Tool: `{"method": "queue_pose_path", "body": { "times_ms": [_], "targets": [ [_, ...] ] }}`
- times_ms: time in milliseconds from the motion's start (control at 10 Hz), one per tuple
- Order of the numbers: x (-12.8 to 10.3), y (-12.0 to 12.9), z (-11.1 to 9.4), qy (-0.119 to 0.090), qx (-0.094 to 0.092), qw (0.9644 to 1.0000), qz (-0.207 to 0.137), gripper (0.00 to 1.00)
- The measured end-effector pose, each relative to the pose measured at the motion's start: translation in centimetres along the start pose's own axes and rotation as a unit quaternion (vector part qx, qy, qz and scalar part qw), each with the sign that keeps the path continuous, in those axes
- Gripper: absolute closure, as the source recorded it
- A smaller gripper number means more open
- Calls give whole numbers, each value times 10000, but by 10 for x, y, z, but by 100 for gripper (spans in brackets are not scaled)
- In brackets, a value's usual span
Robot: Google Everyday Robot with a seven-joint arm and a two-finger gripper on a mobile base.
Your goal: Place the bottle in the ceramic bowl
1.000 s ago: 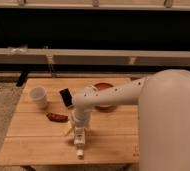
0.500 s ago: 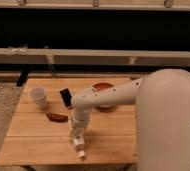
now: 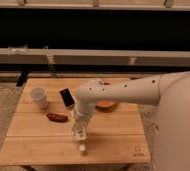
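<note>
The robot's white arm (image 3: 123, 91) reaches out over the pale wooden worktop (image 3: 119, 136) and bends down, so that the gripper (image 3: 80, 136) points downward near the front edge. At its tip shows the small slim white plastic bottle (image 3: 81, 146), upright or nearly so, low over the boards. The gripper is almost shut, but I cannot tell whether it has hold of the bottle. The shallow glossy orange-red ceramic bowl (image 3: 108, 105) sits behind, partly hidden by the arm, apart from the bottle. To the left stand a white translucent cup (image 3: 38, 96), a flat dark rectangular object (image 3: 67, 98) and a reddish-brown oblong item (image 3: 57, 117)
</note>
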Motion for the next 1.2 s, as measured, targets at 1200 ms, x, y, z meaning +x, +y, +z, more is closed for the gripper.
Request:
{"method": "queue_pose_path", "body": {
  "times_ms": [1200],
  "targets": [
    [60, 137, -123, 246, -244, 9993, 135, 100]
  ]
}}
